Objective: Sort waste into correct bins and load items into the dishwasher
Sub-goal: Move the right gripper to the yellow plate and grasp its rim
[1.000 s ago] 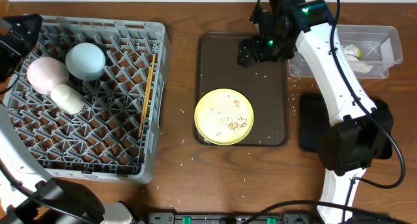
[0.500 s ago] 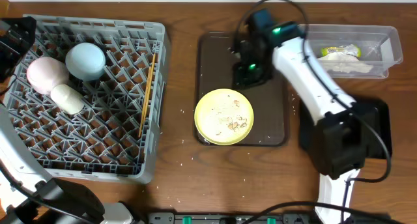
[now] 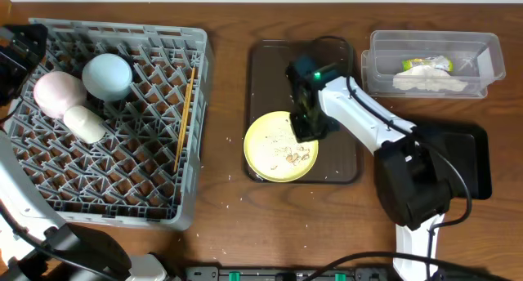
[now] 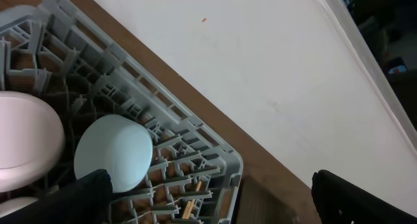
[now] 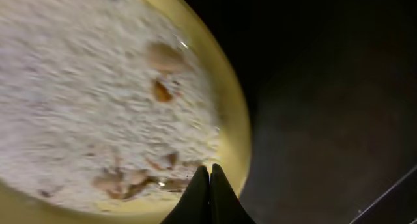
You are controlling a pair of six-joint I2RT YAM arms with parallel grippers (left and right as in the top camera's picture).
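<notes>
Our right gripper (image 5: 210,177) has its fingers pressed together, tips low over the crumbs (image 5: 98,100) just inside the rim of the yellow plate (image 3: 274,150). The plate sits at the near end of the brown tray (image 3: 265,64). Our left gripper (image 4: 208,185) is spread wide at the far left, above the grey rack (image 3: 122,179) holding the blue bowl (image 3: 107,75). The wrapper (image 3: 425,65) and napkin (image 3: 429,83) lie in the clear tub (image 3: 484,46), far right.

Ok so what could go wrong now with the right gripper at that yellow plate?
1. The right gripper is shut at the rim of the yellow plate, seemingly gripping nothing; a lift may come up empty.
2. Pushing there could tip the plate and spill the crumbs onto the brown tray.
</notes>
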